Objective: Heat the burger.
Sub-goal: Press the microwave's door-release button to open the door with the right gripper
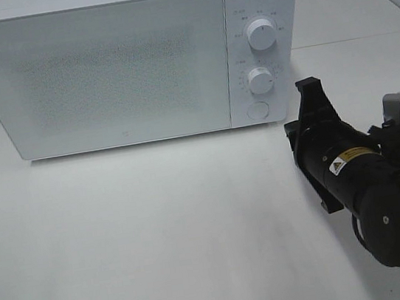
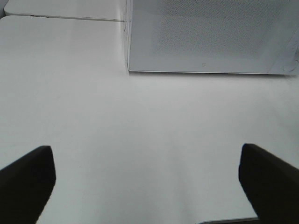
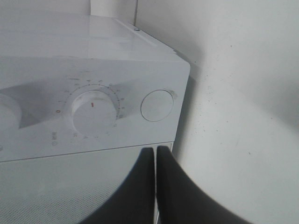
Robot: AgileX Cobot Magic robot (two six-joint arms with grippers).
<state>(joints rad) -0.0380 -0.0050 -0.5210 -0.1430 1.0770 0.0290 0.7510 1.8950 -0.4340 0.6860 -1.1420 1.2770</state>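
While the white box-shaped microwave (image 1: 99, 67) sits with its door closed, the burger shows in no view. It may be inside, but I cannot tell. The black right gripper (image 3: 155, 149) is pinched tight on nothing, close to the round white button (image 3: 157, 105). The black left gripper (image 2: 145, 154) hangs wide open over the white table (image 1: 160, 238). If the tight tips push off-centre, they may slip, bump the white dial (image 3: 92, 114), or shove the microwave back.

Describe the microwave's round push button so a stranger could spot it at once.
On the white table stands a boxy white microwave oven. At its right end, an upper white dial and a lower white dial each carry a printed scale. Below both sits the flat round white button, with no scale.
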